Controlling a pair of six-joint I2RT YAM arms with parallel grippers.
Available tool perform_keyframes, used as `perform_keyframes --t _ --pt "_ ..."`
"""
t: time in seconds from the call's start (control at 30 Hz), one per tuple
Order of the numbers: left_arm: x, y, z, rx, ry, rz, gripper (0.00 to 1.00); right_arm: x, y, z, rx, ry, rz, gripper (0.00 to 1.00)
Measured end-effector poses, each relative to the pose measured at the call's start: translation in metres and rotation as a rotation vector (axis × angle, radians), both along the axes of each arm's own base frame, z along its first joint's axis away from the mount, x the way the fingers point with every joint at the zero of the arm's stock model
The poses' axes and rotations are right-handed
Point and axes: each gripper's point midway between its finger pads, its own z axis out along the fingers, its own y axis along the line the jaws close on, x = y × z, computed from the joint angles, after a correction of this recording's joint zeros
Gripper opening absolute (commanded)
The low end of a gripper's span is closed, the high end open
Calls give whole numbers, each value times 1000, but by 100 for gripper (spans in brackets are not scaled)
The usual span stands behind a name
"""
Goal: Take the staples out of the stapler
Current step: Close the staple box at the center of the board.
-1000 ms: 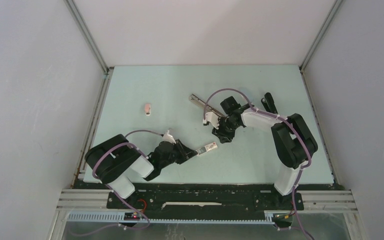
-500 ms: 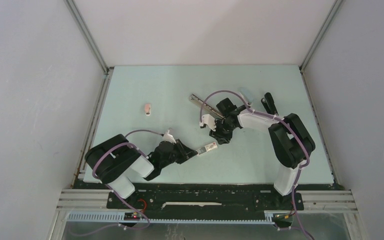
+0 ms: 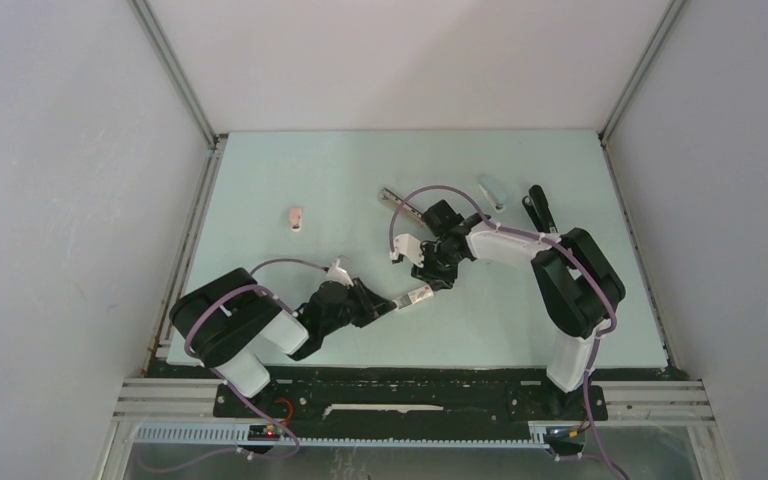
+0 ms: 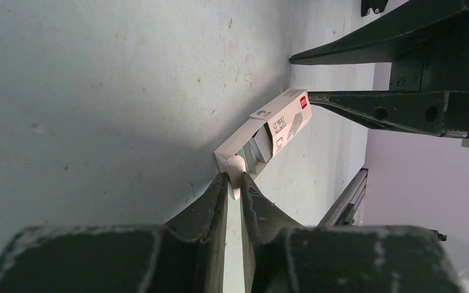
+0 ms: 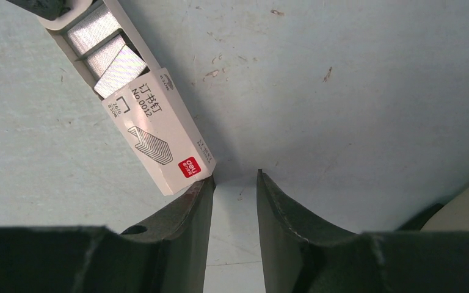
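Top external, surface: I see a pale green table [image 3: 290, 160] closed in by plain white walls [image 3: 60, 200] with aluminium corner posts [image 3: 175, 70].
Stapler: the long slim silver metal stapler [image 3: 390, 197] lies on the far side, partly behind the right arm.
Change: since a second ago the right gripper [image 3: 428, 283] has swung from beside the stapler toward the small white cardboard staple box [image 3: 419, 295], uncovering the short light-blue stapler [image 3: 491, 190].
Left gripper [image 4: 232, 180]: pinched closed on the box's open-end flap.
Right gripper: fingers a narrow gap apart, holding nothing — one tip touches the box's corner.
Staples: silver-grey staple strips [image 5: 107, 46] sit in the box's tray.
Writing: "No 0012", Chinese characters, red "deli" square.
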Motion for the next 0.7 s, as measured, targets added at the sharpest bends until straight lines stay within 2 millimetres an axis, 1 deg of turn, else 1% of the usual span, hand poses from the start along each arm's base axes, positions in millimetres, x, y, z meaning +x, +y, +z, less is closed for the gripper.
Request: perform_keyframes --t 0.7 --pt "0 -3 0 5 10 -13 16 -3 10 0 -48 -40 40 41"
